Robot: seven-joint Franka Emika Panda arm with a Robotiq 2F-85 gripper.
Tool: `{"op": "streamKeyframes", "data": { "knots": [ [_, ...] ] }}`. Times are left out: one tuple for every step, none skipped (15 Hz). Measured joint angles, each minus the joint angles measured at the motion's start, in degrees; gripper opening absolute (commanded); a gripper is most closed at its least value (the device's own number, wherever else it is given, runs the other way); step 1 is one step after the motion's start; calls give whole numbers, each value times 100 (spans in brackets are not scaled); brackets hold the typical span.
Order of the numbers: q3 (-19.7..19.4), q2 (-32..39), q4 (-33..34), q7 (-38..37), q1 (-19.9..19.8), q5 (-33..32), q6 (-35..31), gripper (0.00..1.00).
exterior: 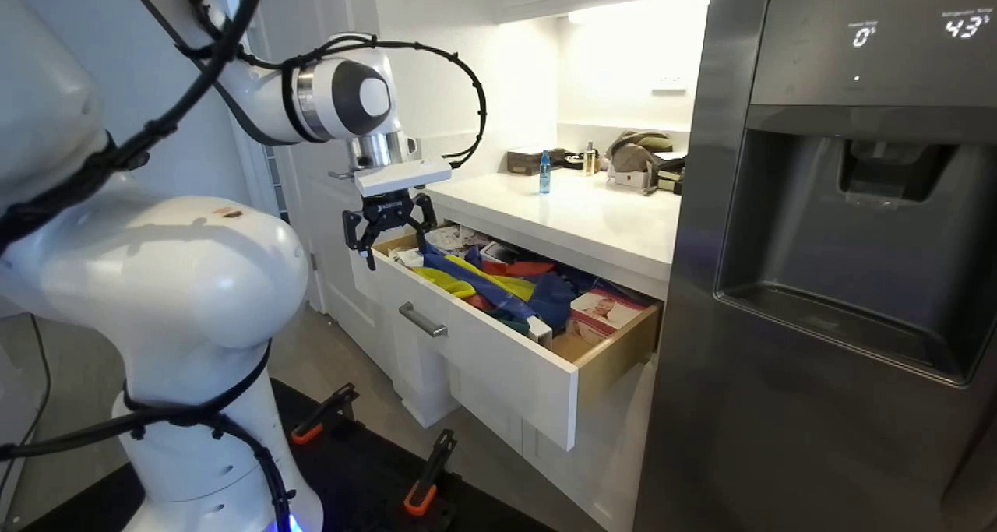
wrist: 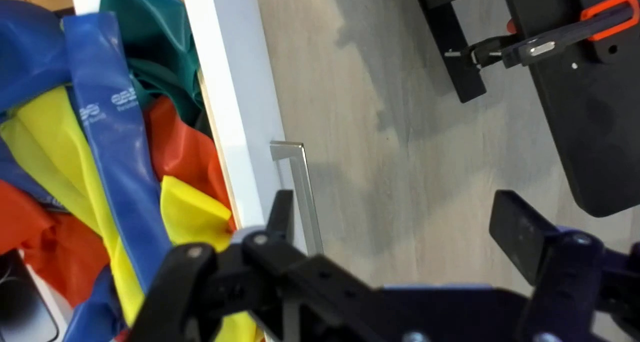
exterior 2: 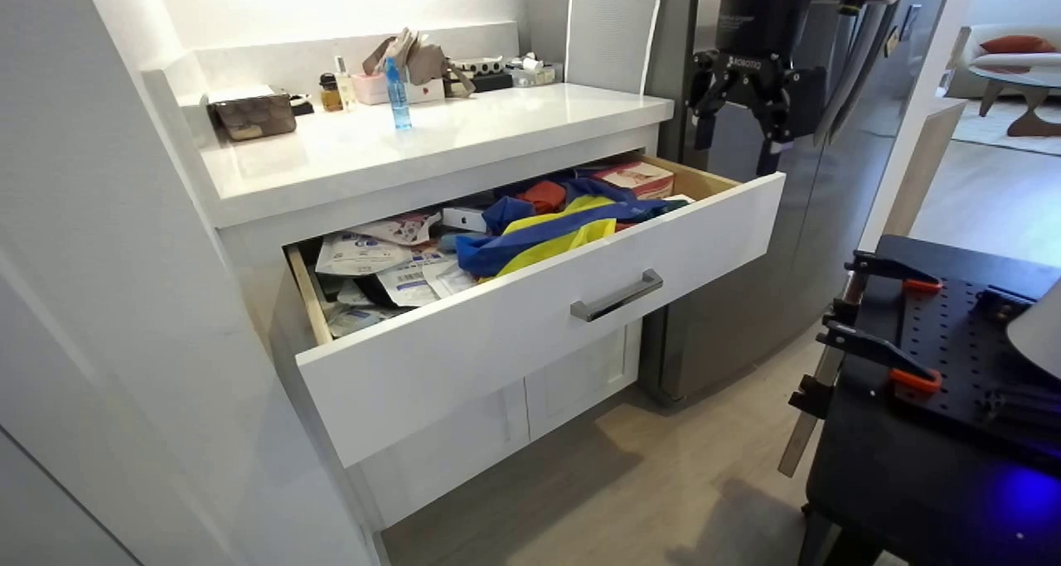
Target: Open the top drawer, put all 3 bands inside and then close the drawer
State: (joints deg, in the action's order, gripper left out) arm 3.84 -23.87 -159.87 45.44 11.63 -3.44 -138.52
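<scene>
Here, empty tool [wrist: 396, 213], jaws wide apart, near the open top drawer [exterior 2: 514, 342], refrigerator [exterior: 794, 407] alongside, blue bottle [exterior 2: 398, 98] on countertop [exterior 2: 506, 123].

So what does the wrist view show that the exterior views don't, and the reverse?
Wrist view only: clear white lettering on the long blue band.

Exterior views only: the white countertop, the blue bottle standing on it, and the refrigerator.

Shared: the open top drawer, its silver handle, the coloured bands inside, and the gripper with its jaws open.
</scene>
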Motion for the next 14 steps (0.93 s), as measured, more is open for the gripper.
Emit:
{"op": "streamKeyframes", "data": {
  "knots": [
    [45, 58, 1, -87, 38, -35, -228, 100],
    [91, 133, 3, -166, 70, -83, -462, 100],
    [141, 224, 5, -248, 94, -142, -669, 100],
    [185, 323, 5, -334, 104, -227, -848, 100],
    [221, 437, 6, -427, 110, -311, -1003, 100],
    [256, 556, 7, -501, 111, -381, -1118, 100],
    [282, 679, 7, -560, 111, -458, -1194, 100],
    [299, 793, 9, -611, 111, -522, -1232, 100],
    [312, 903, 10, -654, 111, -578, -1257, 100],
    [314, 1010, 12, -663, 111, -628, -1280, 100],
    [314, 1106, 12, -679, 110, -682, -1307, 100],
    [314, 1197, 13, -704, 108, -733, -1335, 100],
    [314, 1284, 14, -746, 107, -780, -1362, 100],
    [314, 1368, 15, -762, 104, -815, -1386, 100]
  ]
}}
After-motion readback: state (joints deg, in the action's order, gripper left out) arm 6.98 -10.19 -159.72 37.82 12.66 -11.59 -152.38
